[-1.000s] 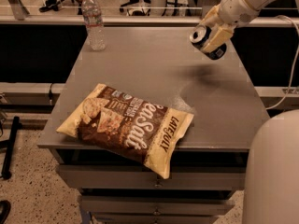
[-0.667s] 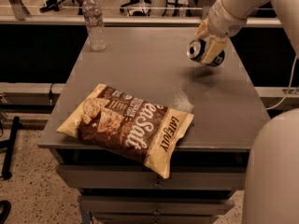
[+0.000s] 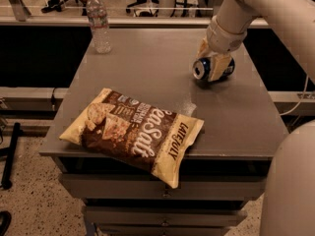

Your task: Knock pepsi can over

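The pepsi can [image 3: 199, 69], dark blue with a silver top, lies on its side on the right part of the grey table [image 3: 147, 68], its top facing left. My gripper [image 3: 212, 69] comes down from the upper right on the white arm [image 3: 256, 9]. Its beige fingers [image 3: 216, 67] are opening around the can's middle, and parts of its blue body show on both sides. The can rests on or just above the tabletop.
A clear water bottle [image 3: 100, 22] stands upright at the table's far left corner. A brown and cream chip bag [image 3: 135, 131] lies flat at the front, overhanging the front edge. The robot's white body [image 3: 290, 181] fills the lower right.
The gripper has carried the can down and to the left, from tilted in the air to lying on its side at the tabletop. The bottle and bag have not moved.
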Controlling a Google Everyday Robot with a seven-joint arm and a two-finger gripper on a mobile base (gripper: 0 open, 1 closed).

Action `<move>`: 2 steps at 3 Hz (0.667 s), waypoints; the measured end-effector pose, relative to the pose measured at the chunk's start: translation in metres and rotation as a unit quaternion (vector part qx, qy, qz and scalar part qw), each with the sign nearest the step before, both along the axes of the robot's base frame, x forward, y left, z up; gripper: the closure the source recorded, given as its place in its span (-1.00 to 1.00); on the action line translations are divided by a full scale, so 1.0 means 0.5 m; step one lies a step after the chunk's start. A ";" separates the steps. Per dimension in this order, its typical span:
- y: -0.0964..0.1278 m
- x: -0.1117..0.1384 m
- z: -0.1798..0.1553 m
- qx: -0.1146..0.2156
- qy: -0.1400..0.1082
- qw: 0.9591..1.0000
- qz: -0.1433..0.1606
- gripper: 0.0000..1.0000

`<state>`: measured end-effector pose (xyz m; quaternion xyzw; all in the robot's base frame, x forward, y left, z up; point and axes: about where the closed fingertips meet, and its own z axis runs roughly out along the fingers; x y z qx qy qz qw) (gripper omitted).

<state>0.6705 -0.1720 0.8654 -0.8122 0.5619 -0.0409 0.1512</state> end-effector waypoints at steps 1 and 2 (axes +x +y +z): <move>0.013 -0.029 -0.033 -0.034 0.015 0.998 0.045 -0.62; 0.017 -0.046 -0.046 -0.049 0.024 0.996 0.071 -1.00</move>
